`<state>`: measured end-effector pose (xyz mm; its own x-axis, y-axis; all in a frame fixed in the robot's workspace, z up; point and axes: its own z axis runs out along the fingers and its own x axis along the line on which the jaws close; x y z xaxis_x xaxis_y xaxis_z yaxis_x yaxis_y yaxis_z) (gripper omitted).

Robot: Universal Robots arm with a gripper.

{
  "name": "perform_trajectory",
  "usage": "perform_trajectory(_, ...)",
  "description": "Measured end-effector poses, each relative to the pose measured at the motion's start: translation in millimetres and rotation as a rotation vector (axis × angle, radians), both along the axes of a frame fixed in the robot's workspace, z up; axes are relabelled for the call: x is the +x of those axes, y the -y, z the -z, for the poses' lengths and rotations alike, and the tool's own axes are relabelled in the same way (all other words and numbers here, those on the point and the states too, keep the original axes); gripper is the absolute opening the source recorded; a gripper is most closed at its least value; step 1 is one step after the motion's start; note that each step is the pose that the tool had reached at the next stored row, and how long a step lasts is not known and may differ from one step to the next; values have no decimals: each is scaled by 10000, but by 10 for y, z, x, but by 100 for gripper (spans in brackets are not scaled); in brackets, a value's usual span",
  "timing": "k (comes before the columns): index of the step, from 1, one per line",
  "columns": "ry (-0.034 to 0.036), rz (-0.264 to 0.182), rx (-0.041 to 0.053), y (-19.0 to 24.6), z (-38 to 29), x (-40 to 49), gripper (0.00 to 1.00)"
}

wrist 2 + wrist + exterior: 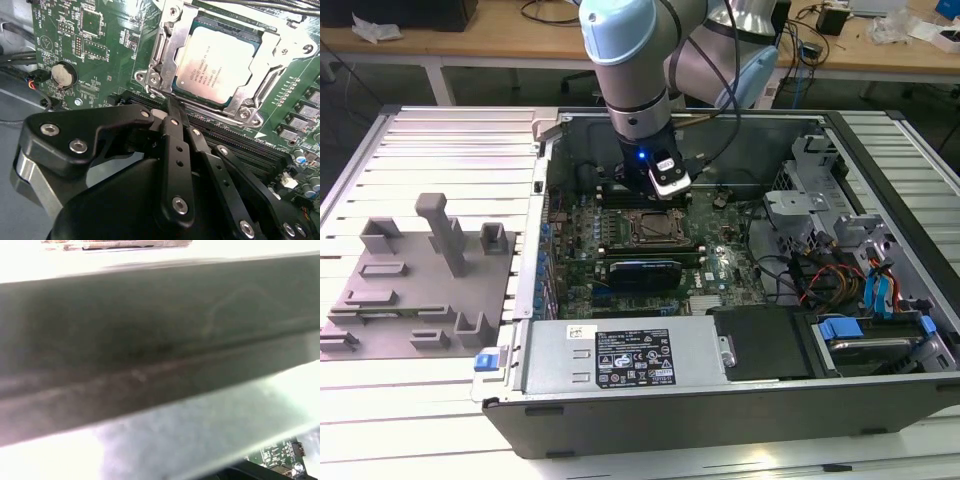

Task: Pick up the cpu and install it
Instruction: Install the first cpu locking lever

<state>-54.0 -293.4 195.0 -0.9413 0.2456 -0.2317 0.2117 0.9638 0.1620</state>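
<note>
The cpu point(215, 63), a silvery square chip, lies flat inside the metal-framed socket point(162, 47) on the green motherboard point(100, 35). The socket's retention frame stands around it. My gripper point(172, 106) hangs just beside the socket's edge, its black fingers point(176, 131) pressed together with nothing between them, apart from the chip. In the exterior view the gripper point(645, 198) sits low inside the open computer case, right behind the socket point(655, 228).
Grey plastic blocks point(420, 280) stand on the slatted table at the exterior view's left. A power supply point(630, 355) fills the case front, and drive bays with cables point(840, 270) fill the right. A coin battery point(64, 75) and memory slots point(250, 145) flank the socket. A grey case wall point(160, 340) is close.
</note>
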Motion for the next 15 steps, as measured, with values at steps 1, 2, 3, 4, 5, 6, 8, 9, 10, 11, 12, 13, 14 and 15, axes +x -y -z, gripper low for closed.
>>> perform_trajectory(1,-1,1,0,0,0,0,11)
perform_trajectory(2,0,0,3,0,0,1,11)
perform_trajectory(3,1,-1,5,0,0,2,11)
perform_trajectory(4,1,-1,8,0,-1,2,11)
perform_trajectory(5,1,-1,7,0,-3,2,11)
perform_trajectory(6,0,-1,7,0,-5,2,11)
perform_trajectory(8,0,-1,4,1,-18,1,11)
perform_trajectory(9,2,-1,8,0,-19,2,11)
perform_trajectory(10,2,-1,10,0,-20,2,11)
perform_trajectory(11,3,-1,10,0,-20,2,11)
perform_trajectory(12,1,-1,9,0,-21,2,11)
perform_trajectory(13,-1,-1,6,0,-25,1,11)
perform_trajectory(14,-3,-2,3,1,-32,1,11)
perform_trajectory(15,-1,-1,6,1,-40,1,11)
